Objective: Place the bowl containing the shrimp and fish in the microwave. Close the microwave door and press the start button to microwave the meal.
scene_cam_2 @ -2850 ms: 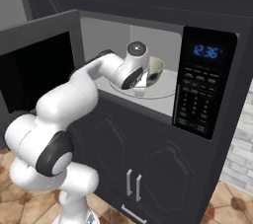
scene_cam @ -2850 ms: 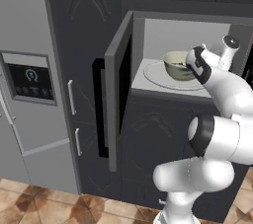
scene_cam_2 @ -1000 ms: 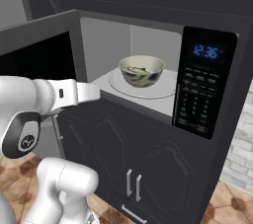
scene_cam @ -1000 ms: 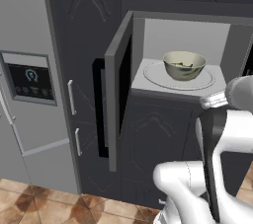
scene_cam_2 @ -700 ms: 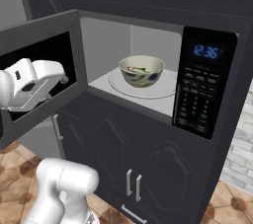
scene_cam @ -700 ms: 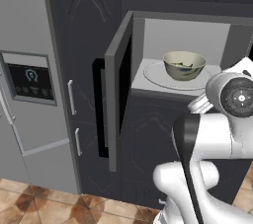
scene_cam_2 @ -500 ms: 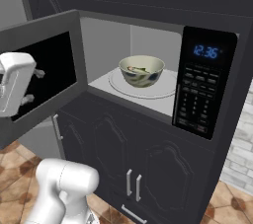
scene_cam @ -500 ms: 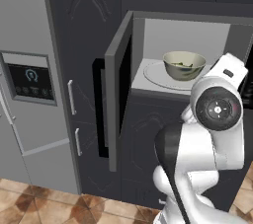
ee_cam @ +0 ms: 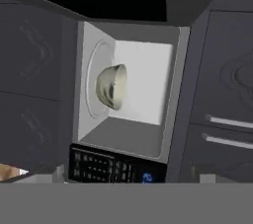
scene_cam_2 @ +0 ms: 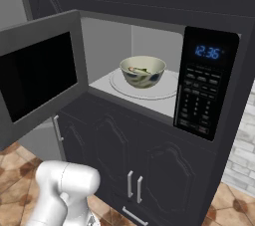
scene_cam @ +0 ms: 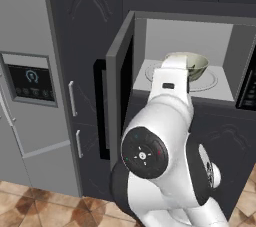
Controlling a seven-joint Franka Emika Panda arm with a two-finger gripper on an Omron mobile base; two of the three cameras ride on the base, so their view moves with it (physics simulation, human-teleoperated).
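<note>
A glossy white robot arm (scene_cam: 162,141) made of thick, rounded segments with smooth shells. One large joint ends in a flat, round dark grey cap (scene_cam: 143,153) that carries a small white centre mark and tiny red, green and blue dots around it. A narrower white link (scene_cam: 173,78) above it has a small dark rectangular slot on its face. A second dark joint ring sits on the arm's side. A rounded white segment (scene_cam_2: 63,190) shows in the right base view.

bowl (scene_cam_2: 143,71) on turntable (scene_cam_2: 164,89) inside microwave (scene_cam_2: 149,36), control strip (scene_cam_2: 202,90) right, door (scene_cam_2: 40,78) swung open left
</note>
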